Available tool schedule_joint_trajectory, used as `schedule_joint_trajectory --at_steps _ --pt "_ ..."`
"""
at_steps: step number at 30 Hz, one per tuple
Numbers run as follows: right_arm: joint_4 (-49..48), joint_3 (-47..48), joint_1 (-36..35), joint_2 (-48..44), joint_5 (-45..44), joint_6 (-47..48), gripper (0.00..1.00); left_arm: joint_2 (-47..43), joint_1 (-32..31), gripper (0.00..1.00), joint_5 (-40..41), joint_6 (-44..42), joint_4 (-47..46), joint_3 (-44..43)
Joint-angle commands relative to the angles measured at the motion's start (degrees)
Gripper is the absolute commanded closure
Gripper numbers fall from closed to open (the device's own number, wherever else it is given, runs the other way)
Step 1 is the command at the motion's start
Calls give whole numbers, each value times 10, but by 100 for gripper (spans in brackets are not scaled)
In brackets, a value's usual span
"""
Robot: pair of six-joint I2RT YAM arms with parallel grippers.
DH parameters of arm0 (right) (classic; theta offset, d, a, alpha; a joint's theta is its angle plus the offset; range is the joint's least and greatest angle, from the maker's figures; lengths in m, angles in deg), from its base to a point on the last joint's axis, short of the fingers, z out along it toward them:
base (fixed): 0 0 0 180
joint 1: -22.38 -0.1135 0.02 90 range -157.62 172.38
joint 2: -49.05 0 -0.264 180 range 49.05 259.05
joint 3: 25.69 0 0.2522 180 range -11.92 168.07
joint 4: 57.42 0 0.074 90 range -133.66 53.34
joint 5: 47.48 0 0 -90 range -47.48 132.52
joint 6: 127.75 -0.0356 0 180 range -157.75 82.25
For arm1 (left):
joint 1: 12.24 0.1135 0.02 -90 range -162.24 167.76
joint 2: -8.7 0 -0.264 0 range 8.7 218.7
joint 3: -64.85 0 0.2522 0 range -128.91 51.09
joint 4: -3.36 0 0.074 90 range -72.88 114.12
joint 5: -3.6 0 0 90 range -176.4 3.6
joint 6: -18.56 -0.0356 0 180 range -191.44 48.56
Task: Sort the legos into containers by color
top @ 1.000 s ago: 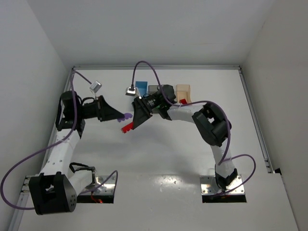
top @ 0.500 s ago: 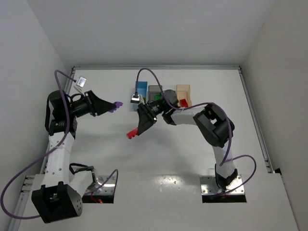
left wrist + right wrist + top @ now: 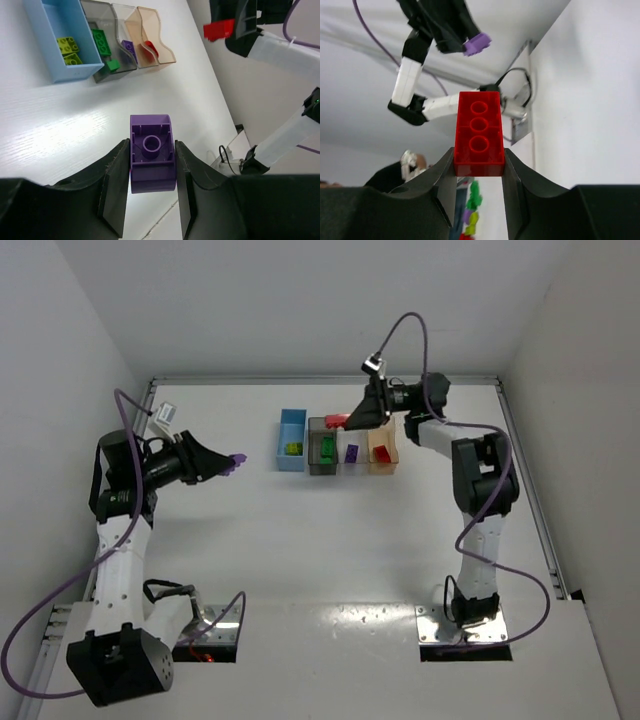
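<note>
Four bins stand in a row at the back: blue bin [image 3: 293,439] with yellow-green bricks [image 3: 67,48], dark grey bin [image 3: 321,447] with green bricks [image 3: 102,42], clear bin [image 3: 351,454] with a purple brick [image 3: 128,47], pale orange bin [image 3: 381,444] with a red brick [image 3: 150,48]. My left gripper [image 3: 232,463] is shut on a purple brick [image 3: 151,152], held above the table left of the bins. My right gripper [image 3: 345,421] is shut on a long red brick [image 3: 479,133], held high over the back of the bins.
White walls close the table on three sides. The arm bases [image 3: 200,625] sit on metal plates at the near edge. Purple cables loop from both arms.
My right arm swung from the table's middle back over the bins, carrying the red brick. My left gripper holds the purple brick in about the same place as half a second ago.
</note>
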Motion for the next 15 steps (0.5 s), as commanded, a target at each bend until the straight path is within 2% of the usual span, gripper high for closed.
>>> schedule_joint_trajectory --at_steps 1,2,3,4,5,6,7,8,10,15 --pt "50 5 66 -7 -13 87 100 10 6 100 24 -24 21 -36" --pt "152 -8 81 -22 -32 156 100 16 6 100 24 -24 21 -42" --pt "300 -9 95 -65 -87 250 100 30 6 100 24 -24 21 -47" --pt "660 45 118 -84 -119 506 100 35 6 100 18 -24 21 -57" --pt "831 88 125 -95 -160 637 100 35 6 100 18 -24 21 -63" --pt "949 127 125 -113 -270 730 100 42 1 100 18 -30 21 -63" --pt "1042 164 125 -122 -308 803 100 48 1 100 18 -30 21 -71" --pt "1053 170 125 -132 -352 810 100 48 -5 100 24 -30 21 -71" --pt "1080 180 120 -146 -387 823 100 53 -5 100 30 -36 21 -76" --pt "1142 194 66 -140 -579 964 100 60 -17 100 73 -63 37 -97"
